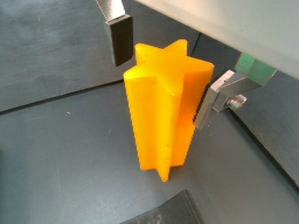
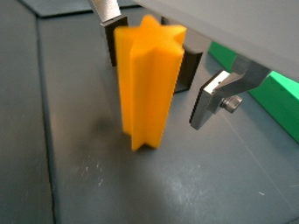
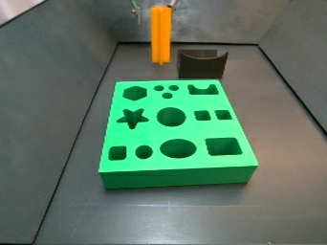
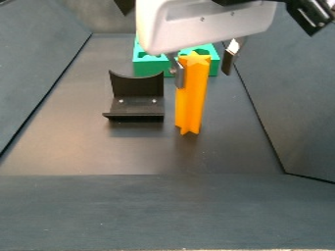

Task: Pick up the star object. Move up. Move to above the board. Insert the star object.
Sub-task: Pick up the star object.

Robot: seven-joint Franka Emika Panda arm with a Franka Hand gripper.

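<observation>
Between the gripper (image 1: 162, 72) fingers stands the star object (image 1: 166, 109), upright on the floor, plates spread, not pinching. Beyond it, the board (image 3: 174, 132) lies apart.

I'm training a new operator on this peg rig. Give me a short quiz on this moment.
1. True or false: the star object stands upright on the floor.
2. What flanks its upper part? A) the gripper fingers B) the dark U-shaped block
3. Fill in: the star hole of the board is ___.

Key: 1 true; 2 A, jaws look not yet closed; 3 empty.
</observation>
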